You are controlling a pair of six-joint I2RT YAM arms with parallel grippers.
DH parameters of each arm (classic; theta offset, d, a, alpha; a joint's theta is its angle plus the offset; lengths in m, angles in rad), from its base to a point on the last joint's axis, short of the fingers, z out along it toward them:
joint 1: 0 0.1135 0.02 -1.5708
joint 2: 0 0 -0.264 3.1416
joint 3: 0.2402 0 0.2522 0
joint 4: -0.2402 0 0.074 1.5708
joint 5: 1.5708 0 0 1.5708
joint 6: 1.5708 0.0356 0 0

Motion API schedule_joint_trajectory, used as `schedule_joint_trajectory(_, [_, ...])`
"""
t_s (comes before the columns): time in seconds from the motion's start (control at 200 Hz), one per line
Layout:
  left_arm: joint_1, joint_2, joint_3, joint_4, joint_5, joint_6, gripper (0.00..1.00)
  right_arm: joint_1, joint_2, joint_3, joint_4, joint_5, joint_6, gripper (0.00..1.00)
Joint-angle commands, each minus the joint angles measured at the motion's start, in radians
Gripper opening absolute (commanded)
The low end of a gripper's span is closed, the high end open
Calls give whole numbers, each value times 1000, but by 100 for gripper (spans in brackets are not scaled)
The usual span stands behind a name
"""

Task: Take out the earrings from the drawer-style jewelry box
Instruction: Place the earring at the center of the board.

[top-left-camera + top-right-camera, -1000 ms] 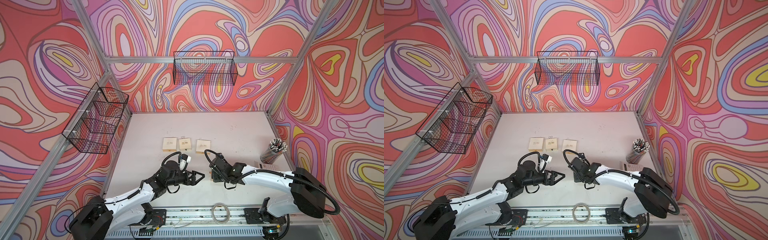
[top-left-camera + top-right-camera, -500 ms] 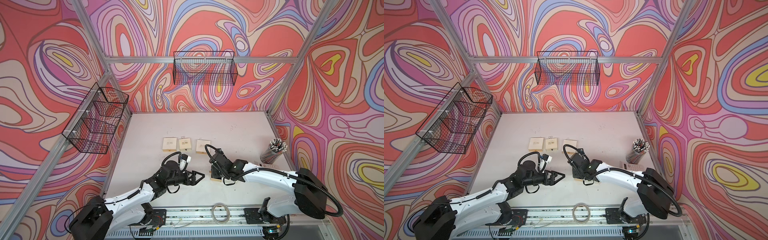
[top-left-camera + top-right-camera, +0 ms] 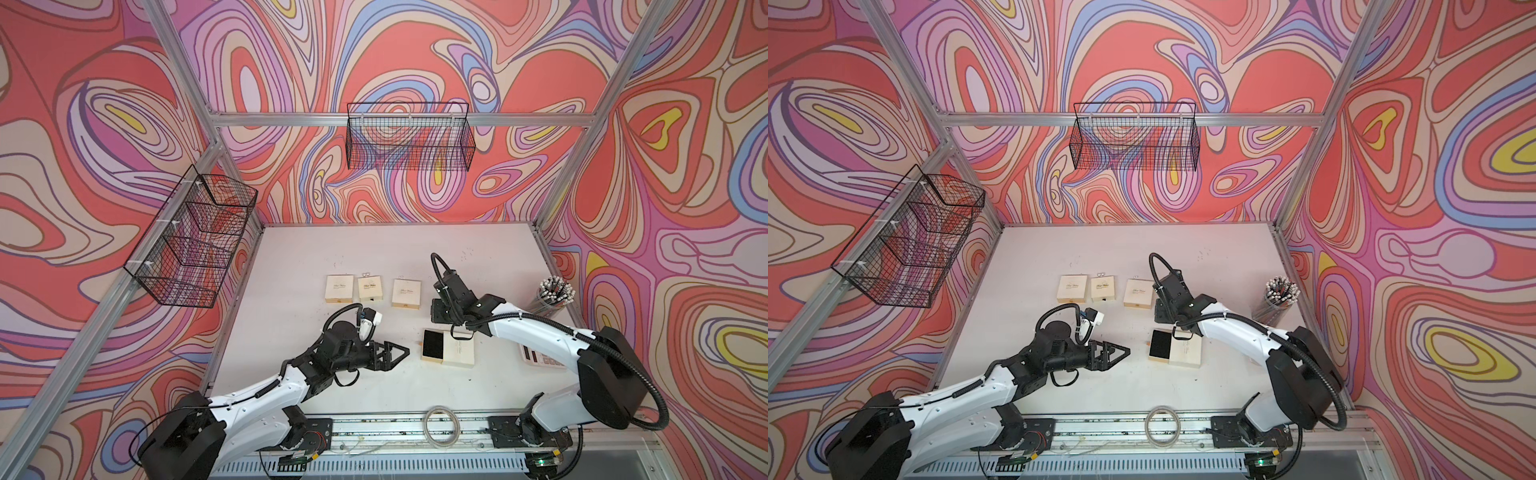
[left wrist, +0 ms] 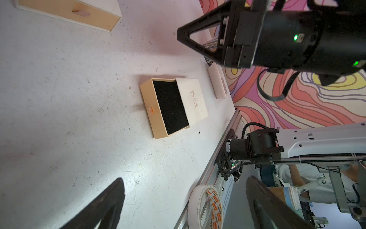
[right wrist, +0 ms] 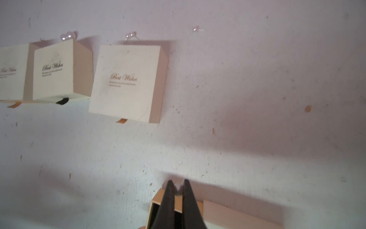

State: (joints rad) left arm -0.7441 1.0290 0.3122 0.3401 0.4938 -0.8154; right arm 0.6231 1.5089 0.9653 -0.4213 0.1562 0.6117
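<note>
The drawer-style jewelry box (image 3: 458, 350) lies at the table's front middle, its drawer (image 4: 170, 107) pulled out with bare black foam showing. My right gripper (image 5: 178, 186) hangs just behind that box, shut on one tiny pale earring (image 5: 178, 187) pinched at its fingertips. Other earrings lie on the table behind the row of cream boxes: two pairs and one (image 5: 196, 29) single. My left gripper (image 3: 397, 353) hovers left of the open box, open and holding nothing.
Three shut cream boxes (image 3: 370, 289) stand in a row mid-table. A cup of black white-tipped sticks (image 3: 555, 291) and a white device (image 3: 540, 357) sit at the right. A tape roll (image 3: 440, 426) lies on the front rail. Wire baskets (image 3: 409, 137) hang on the walls.
My right gripper has moved from over the open drawer toward the back of the table, staying shut. The left arm has not moved.
</note>
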Motion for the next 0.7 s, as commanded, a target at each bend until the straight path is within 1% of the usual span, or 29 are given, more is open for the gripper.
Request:
schedule_joint_trajectory(0.0, [5, -10, 3, 8, -3, 2, 95, -63, 61, 56, 48, -25, -55, 0])
schedule_joint_trajectory(0.235, [5, -20, 2, 3, -5, 2, 96, -182, 245, 190, 84, -77, -101, 0])
schedule_joint_trajectory(0.31, [5, -21, 3, 5, -1, 1, 96, -206, 331, 233, 97, -83, -112, 0])
schedule_joint_trajectory(0.471, [5, -22, 3, 8, 0, -4, 95, -229, 471, 345, 90, -95, -138, 0])
schedule_joint_trajectory(0.696, [5, -26, 1, 7, 2, -7, 96, -243, 594, 483, 49, -95, -157, 0])
